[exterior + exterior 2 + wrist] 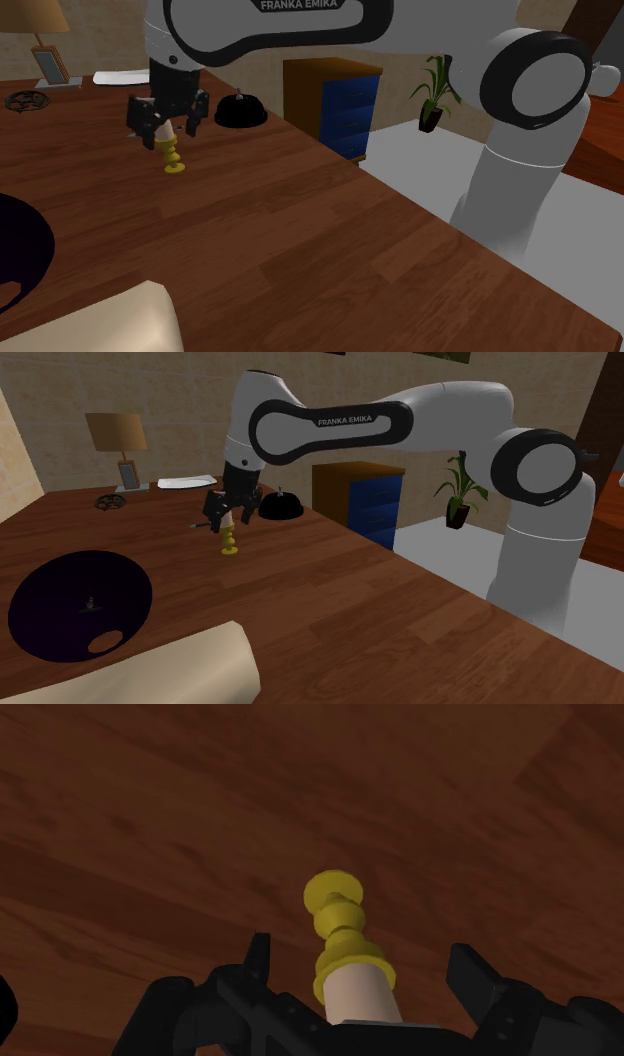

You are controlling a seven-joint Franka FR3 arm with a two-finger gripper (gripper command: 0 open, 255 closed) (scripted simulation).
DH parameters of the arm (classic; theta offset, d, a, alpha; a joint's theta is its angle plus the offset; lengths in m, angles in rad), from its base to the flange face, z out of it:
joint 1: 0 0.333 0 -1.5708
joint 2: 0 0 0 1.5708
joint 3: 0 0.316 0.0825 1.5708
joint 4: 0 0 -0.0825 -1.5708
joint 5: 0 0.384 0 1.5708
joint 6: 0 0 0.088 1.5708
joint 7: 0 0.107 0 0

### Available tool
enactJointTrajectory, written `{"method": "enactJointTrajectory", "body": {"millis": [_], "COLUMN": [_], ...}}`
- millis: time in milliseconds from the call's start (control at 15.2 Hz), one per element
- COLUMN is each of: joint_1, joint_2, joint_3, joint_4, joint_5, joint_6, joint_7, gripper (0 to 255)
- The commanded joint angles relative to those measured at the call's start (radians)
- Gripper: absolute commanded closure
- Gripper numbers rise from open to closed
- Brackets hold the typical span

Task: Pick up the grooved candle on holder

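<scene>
Yellow ridges mark the lower part of the grooved candle on holder (173,157), which stands on the dark wooden table (300,230) towards the shoulder view's upper left, its round foot down on the boards as far as that view shows. The black gripper (170,135) hangs directly over it, pointing down, and the pale upper part of the candle rises between the two fingers (258,959); in the wrist view those fingers stand apart, one on each side of the candle, with a strip of table showing between each finger and the candle, so the hand is open around it and grips nothing. In the second exterior view a black dome (282,505) with a small knob on top sits on the table just beyond the gripper, towards that view's right; behind it stands a chest of drawers (365,502) with blue fronts in a brown frame, and a potted plant (460,487) stands farther right near the wall. At the table's far end are a lamp (117,432) with a tan shade, a flat white thing (185,482) and a small dark ring (110,502); a large black round dish (80,602) lies near that view's left edge, well apart from the candle, and a pale beige roll (190,667) comes in at the bottom edge.
</scene>
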Motion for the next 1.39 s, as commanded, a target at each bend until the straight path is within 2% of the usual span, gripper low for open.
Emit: {"method": "enactJointTrajectory", "body": {"millis": [0,594,1320], "joint_1": [0.000,0.000,0.010], "joint_2": [0.000,0.000,0.044], "joint_3": [0.000,0.000,0.005], "joint_4": [-0.004,-0.005,0.199], "joint_5": [0.000,0.000,-0.019], "joint_6": [0.004,0.005,-0.158], "joint_7": [0.000,-0.001,0.007], "gripper": [255,255,255]}}
